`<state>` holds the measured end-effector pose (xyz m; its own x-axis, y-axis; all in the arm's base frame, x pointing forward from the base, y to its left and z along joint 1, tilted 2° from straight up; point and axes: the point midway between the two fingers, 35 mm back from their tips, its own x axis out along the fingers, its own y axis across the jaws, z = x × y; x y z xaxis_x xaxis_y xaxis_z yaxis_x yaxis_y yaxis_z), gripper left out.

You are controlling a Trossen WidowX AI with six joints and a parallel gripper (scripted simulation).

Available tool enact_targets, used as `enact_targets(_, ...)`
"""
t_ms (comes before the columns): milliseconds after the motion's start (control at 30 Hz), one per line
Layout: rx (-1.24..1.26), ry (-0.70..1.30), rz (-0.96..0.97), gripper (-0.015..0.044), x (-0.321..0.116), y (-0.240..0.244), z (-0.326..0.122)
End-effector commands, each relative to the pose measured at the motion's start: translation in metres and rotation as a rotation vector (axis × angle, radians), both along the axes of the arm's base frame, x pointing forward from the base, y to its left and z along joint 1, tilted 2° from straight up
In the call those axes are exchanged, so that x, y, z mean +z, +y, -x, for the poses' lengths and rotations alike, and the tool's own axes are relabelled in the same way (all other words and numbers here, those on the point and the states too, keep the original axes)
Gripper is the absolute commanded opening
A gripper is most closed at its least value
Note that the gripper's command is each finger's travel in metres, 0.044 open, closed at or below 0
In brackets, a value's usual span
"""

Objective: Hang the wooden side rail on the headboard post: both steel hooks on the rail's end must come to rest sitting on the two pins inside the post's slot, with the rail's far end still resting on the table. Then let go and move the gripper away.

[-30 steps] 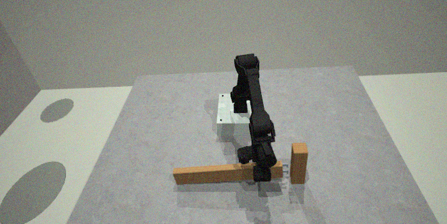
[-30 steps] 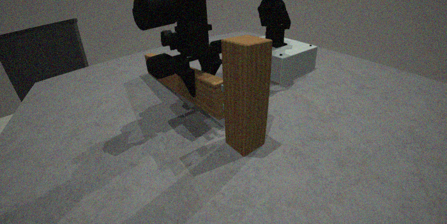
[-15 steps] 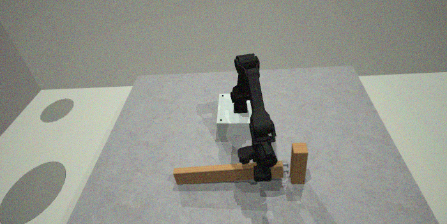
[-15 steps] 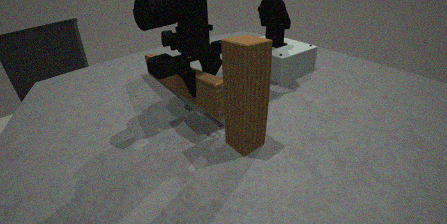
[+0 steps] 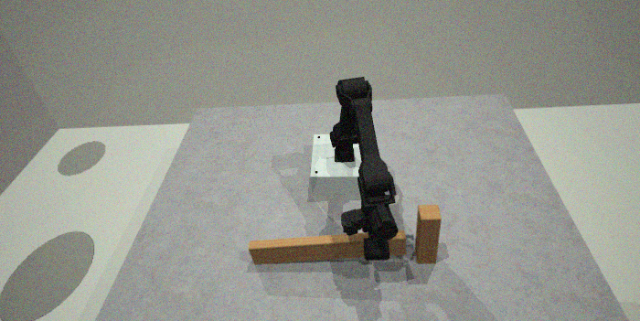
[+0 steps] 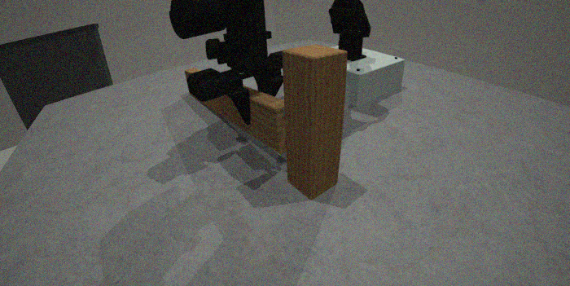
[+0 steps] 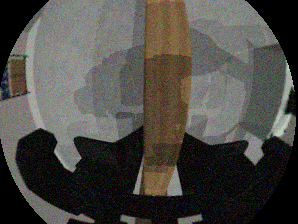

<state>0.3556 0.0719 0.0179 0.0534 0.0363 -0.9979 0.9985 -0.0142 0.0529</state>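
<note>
The wooden side rail (image 5: 297,252) (image 6: 266,128) (image 7: 167,100) lies lengthwise, its hook end facing the upright headboard post (image 5: 427,241) (image 6: 313,124). A narrow gap separates rail end and post. Small grey hooks (image 5: 410,238) show faintly in that gap; their hold on the pins cannot be made out. The hook end looks slightly raised, with the far end low at the table. My gripper (image 5: 377,253) (image 6: 256,105) (image 7: 158,127) is shut on the rail near its hook end, with a finger on each side. The post's slot and pins are hidden.
The white base block (image 5: 336,168) (image 6: 376,79) stands behind the rail, with the arm rising from it. The grey table (image 5: 480,166) (image 6: 427,209) carries everything. A dark panel (image 6: 57,67) stands beyond the table edge at the left of the exterior view.
</note>
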Motion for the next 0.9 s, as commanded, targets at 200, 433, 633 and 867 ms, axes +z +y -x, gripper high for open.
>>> enact_targets(200, -0.003, -0.006, -0.002, 0.0, 0.0014, 0.002, -0.0019)
enact_targets(433, -0.003, -0.006, -0.002, 0.0, 0.0006, 0.0029, -0.0012)
enact_targets(633, -0.003, -0.005, -0.002, 0.0, 0.0, 0.0036, -0.0006)
enact_targets(867, -0.003, -0.005, -0.002, 0.0, 0.0003, 0.0044, 0.0)
